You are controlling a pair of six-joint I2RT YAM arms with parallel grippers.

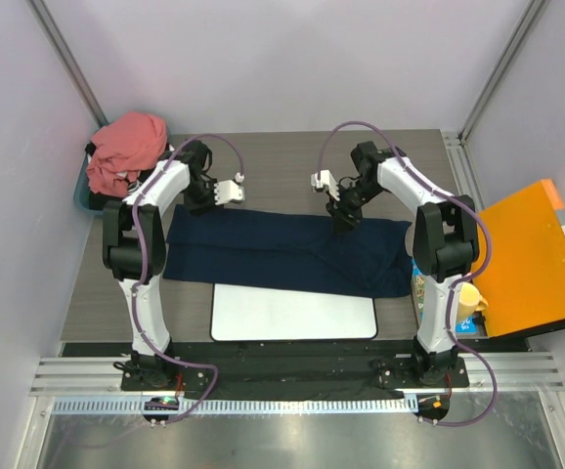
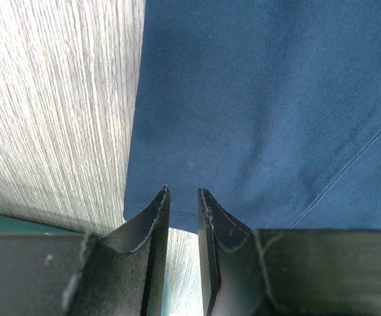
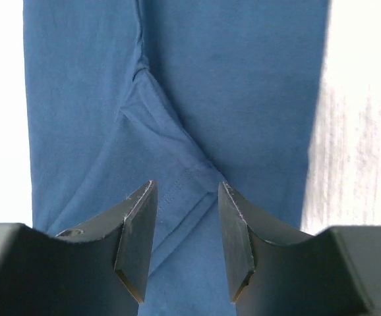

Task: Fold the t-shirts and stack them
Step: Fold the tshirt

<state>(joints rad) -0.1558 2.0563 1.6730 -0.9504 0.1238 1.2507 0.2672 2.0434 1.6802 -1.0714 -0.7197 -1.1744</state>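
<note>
The dark navy t-shirt (image 1: 292,252) lies spread flat across the middle of the table. The salmon-pink t-shirt (image 1: 126,147) is bunched up at the back left corner. My left gripper (image 1: 202,201) hovers over the navy shirt's far left corner (image 2: 256,99). Its jaws stand a narrow gap apart with nothing between them (image 2: 183,197). My right gripper (image 1: 344,221) is open above a sleeve fold and hem of the navy shirt (image 3: 177,171), near its far edge, holding nothing (image 3: 187,191).
A white rounded mat (image 1: 292,313) lies at the near edge, partly under the navy shirt. A flat orange panel (image 1: 532,254) leans at the right, with a yellow object (image 1: 469,297) beside it. A dark bin (image 1: 85,191) sits under the pink shirt.
</note>
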